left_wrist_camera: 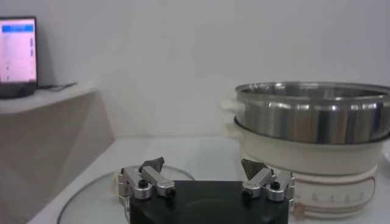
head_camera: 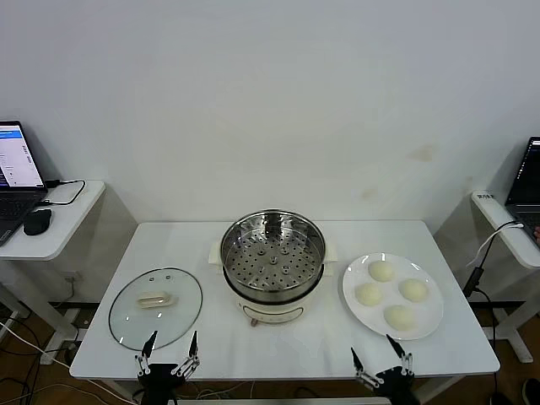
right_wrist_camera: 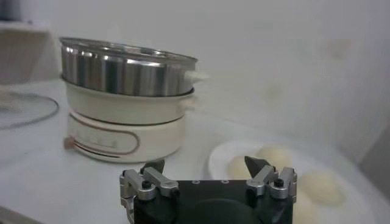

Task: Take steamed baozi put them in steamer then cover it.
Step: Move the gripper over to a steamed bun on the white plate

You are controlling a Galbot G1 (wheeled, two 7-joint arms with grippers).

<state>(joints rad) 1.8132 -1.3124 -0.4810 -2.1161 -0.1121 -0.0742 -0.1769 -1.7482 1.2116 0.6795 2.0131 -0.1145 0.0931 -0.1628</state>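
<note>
The steel steamer (head_camera: 272,255) with its perforated tray stands open and empty on a cream base at the table's middle; it also shows in the left wrist view (left_wrist_camera: 312,115) and the right wrist view (right_wrist_camera: 125,70). Several cream-white baozi (head_camera: 381,271) lie on a white plate (head_camera: 355,307) to its right, seen too in the right wrist view (right_wrist_camera: 274,157). The glass cover (head_camera: 156,307) lies flat to the left. My left gripper (head_camera: 169,344) is open at the front edge by the cover. My right gripper (head_camera: 381,353) is open at the front edge by the plate. Both are empty.
The white table (head_camera: 321,346) has side desks at both ends: a laptop (head_camera: 17,169) and a mouse (head_camera: 37,221) on the left one, another laptop (head_camera: 527,181) on the right one. A white wall stands behind.
</note>
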